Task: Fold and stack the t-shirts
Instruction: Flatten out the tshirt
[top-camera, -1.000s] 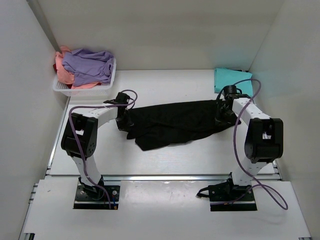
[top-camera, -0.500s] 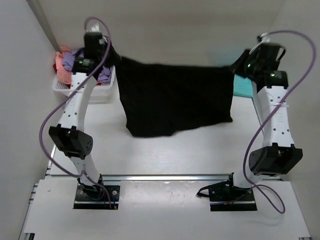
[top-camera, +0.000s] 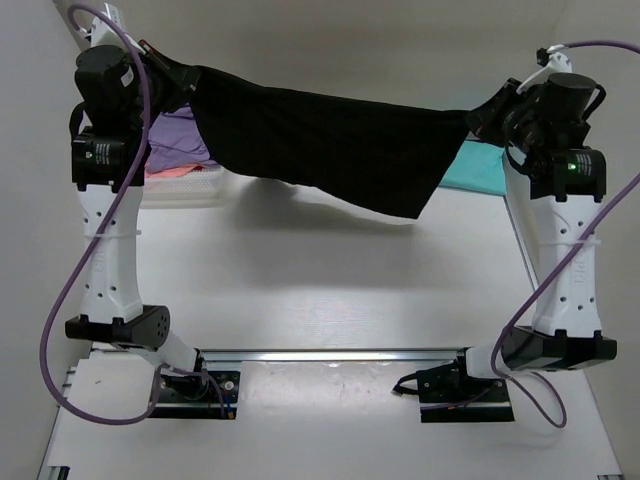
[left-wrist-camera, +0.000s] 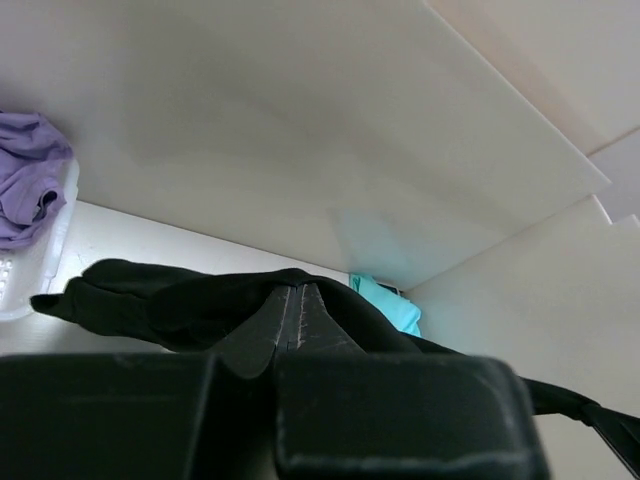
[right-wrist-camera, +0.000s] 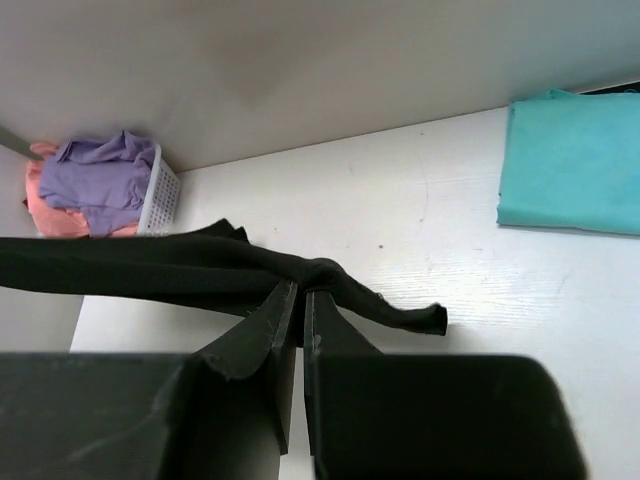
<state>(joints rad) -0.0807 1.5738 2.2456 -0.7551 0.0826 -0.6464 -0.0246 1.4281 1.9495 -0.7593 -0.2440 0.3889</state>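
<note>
Black tee (top-camera: 330, 150), crumpled on tabletop (top-camera: 330, 290) a sec ago, now lifted & stretched mid-air btwn left hand (top-camera: 172, 72) & right hand (top-camera: 487, 112), both clamped on its edges, prob to spread for folding.

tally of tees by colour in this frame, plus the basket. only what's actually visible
Black cloth t-shirt, stretched in the air: 1
Teal folded cloth t-shirt, on the table: 1
Lavender cloth t-shirt, in the basket: 1
Salmon-pink cloth t-shirt, in the basket: 1
White plastic mesh basket: 1
Total: 4 t-shirts visible, plus 1 basket
</note>
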